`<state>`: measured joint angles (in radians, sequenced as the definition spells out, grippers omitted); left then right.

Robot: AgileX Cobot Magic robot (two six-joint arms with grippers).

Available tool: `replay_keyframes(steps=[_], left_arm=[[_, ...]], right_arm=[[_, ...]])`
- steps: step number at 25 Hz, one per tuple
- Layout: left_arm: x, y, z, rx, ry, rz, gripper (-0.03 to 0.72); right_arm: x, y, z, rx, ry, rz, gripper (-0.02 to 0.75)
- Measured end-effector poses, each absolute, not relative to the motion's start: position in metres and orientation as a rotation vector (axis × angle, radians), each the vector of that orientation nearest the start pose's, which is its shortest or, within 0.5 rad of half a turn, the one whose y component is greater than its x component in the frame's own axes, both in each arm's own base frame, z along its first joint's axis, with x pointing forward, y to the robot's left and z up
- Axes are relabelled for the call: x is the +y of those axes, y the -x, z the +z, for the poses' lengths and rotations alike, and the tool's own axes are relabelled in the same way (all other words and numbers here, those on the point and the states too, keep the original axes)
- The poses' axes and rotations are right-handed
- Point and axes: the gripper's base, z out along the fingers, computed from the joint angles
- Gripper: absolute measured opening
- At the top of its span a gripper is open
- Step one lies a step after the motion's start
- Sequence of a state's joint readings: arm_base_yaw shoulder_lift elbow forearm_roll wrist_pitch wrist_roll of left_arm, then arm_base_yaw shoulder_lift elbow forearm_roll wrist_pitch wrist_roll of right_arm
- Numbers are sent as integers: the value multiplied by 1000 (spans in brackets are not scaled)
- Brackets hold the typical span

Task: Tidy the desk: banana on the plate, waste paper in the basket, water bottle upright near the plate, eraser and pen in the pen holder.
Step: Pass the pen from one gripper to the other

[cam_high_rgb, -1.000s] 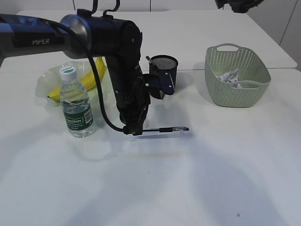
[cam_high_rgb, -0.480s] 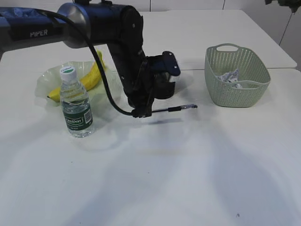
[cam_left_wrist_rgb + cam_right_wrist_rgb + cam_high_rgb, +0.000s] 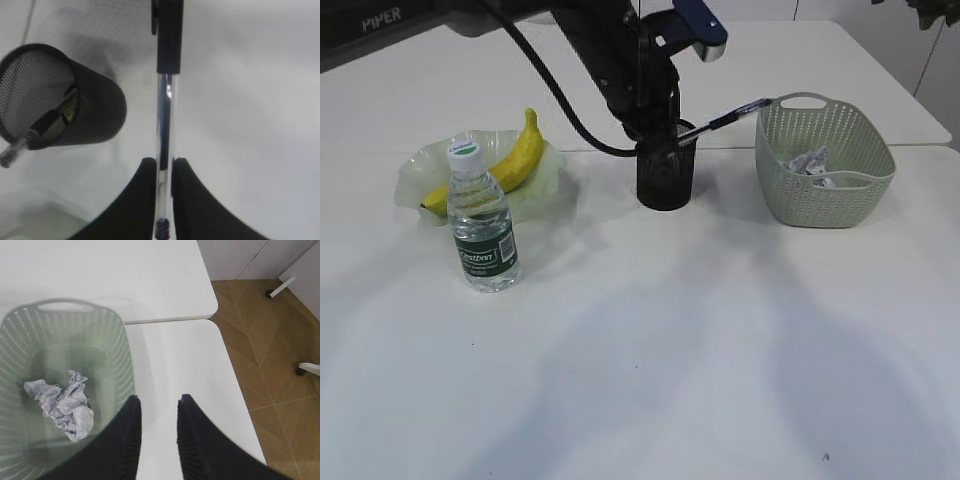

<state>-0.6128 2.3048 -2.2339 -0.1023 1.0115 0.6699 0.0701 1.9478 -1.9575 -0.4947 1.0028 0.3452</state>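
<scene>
My left gripper (image 3: 163,161) is shut on the clear end of a pen (image 3: 165,105), whose black cap points away. In the exterior view the left gripper (image 3: 665,132) holds the pen (image 3: 730,115) in the air, slanting up to the right, just above the black mesh pen holder (image 3: 666,175). Another pen (image 3: 45,125) leans inside the pen holder (image 3: 95,110). The banana (image 3: 515,158) lies on the pale plate (image 3: 415,180), and the water bottle (image 3: 483,225) stands upright in front. Waste paper (image 3: 65,402) lies in the green basket (image 3: 120,355). My right gripper (image 3: 159,397) hangs open and empty beside it. The eraser is hidden.
The basket (image 3: 825,165) stands at the right, close to the pen's cap. The table's right edge (image 3: 235,395) drops to a wooden floor. A seam between two tabletops runs behind the holder and basket.
The left arm has carried the pen back and up, from in front of the pen holder to just above it. The pen now tilts upward.
</scene>
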Motion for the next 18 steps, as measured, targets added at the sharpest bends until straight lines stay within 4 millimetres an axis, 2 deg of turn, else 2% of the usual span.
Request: replay_keyframes(steps=[5,13,18], left_arm=[[-309,-422,274,2028,-1412,-155,39],[-317,-428,289,1914,-1269,-236,39],[-316,-427,313,1827,-1197,-239,39]], right_arm=[[-3,-446,356,2344,-173,-401,192],[2,-447,354,2351,-193,-308,192],[5,-448,354,2349,-202,-263,192]])
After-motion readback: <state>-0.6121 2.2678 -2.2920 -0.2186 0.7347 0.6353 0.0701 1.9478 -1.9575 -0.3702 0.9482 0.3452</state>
